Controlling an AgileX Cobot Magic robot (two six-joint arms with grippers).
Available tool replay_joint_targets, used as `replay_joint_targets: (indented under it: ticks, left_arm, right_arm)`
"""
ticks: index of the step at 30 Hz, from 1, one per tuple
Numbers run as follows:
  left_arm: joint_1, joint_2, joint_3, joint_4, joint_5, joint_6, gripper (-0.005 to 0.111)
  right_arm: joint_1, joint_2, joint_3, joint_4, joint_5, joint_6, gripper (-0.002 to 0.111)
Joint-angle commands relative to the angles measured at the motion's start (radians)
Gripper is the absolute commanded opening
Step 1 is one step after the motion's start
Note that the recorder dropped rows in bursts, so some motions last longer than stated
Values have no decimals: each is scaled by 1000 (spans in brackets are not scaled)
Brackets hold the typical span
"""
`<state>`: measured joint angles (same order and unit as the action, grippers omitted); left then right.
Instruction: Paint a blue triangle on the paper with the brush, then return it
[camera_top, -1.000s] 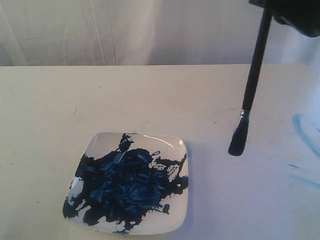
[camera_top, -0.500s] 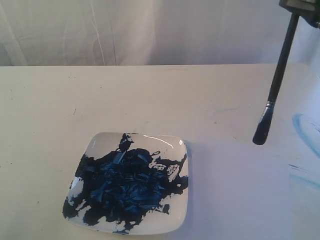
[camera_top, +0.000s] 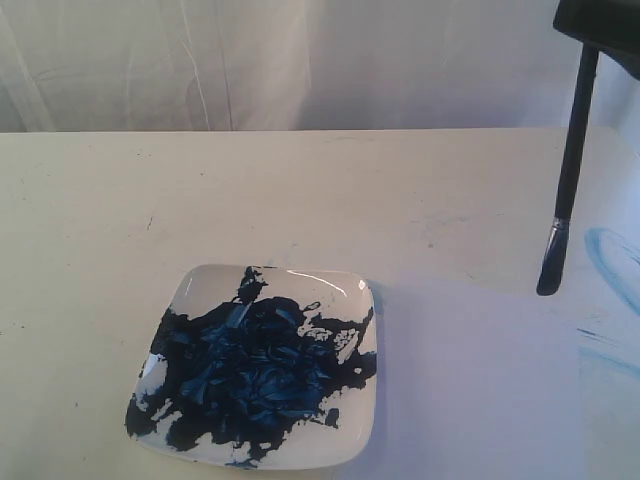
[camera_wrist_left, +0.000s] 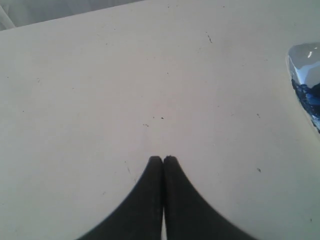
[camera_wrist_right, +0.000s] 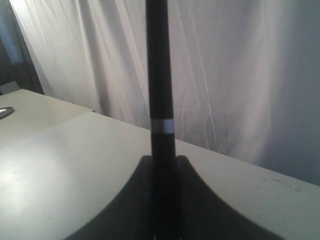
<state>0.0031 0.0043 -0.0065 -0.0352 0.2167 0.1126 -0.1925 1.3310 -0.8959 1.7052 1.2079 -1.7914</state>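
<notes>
The brush (camera_top: 568, 170) hangs almost upright at the far right of the exterior view, and its paint-dark tip seems clear of the table. It looks light, thin and stiff. The smooth black handle could swivel in a pinch and only the bristles are soft, so the hold belongs high, well above the silver ferrule. The right gripper (camera_top: 592, 40) pinches it there, jaws nearly closed on the handle's upper end. The paper (camera_top: 612, 410), at the lower right edge, shows no blue triangle. The paint-smeared white dish (camera_top: 200, 282) sits well apart, lower centre-left. The left gripper (camera_wrist_left: 163, 159) is closed on nothing.
</notes>
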Motion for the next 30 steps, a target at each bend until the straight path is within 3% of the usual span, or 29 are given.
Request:
replay_joint_targets:
  ticks: [1, 9, 16, 19, 24, 30]
  left_arm:
    - [-6, -4, 6, -1, -71, 0, 0]
    - [-6, -4, 6, -6, -128, -8, 0]
    - [-6, -4, 6, -9, -534, -4, 0]
    - [-6, -4, 6, -13, -776, -226, 0]
    - [-6, -4, 6, -10, -856, -227, 0]
    - [-6, -4, 6, -1, -1078, -275, 0]
  right_arm:
    - [-6, -3, 21, 7, 13, -47, 0]
    - [-6, -5, 63, 39, 13, -91, 0]
    - [-6, -7, 70, 39, 13, -91, 0]
    - [-6, -7, 70, 39, 13, -91, 0]
    - [-6, -7, 70, 39, 13, -90, 0]
    - [-6, -7, 70, 39, 13, -90, 0]
